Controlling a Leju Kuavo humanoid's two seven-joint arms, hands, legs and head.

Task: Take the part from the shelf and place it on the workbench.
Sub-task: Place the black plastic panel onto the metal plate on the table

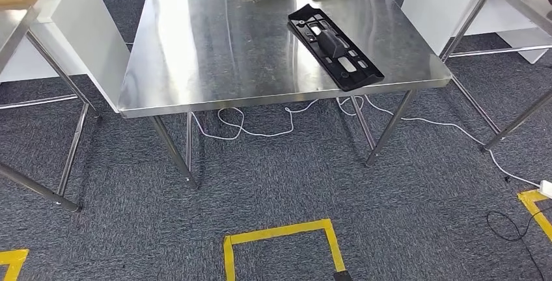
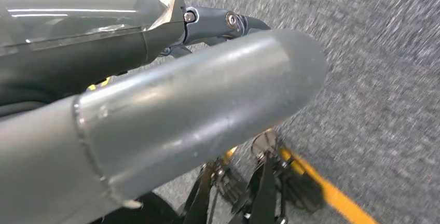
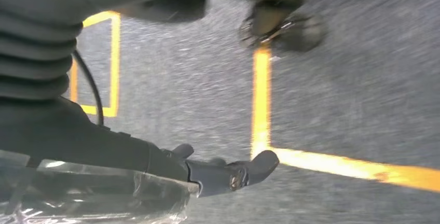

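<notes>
The part is a long, flat black plastic panel with several cut-out slots and a raised grey hump at its middle. It lies flat on the steel tabletop, right half, long axis slanting from far-left to near-right, its near end just beside the front-right edge. Left hand and right hand hang over grey carpet; both seem empty, though blur leaves their finger spread unclear.
</notes>
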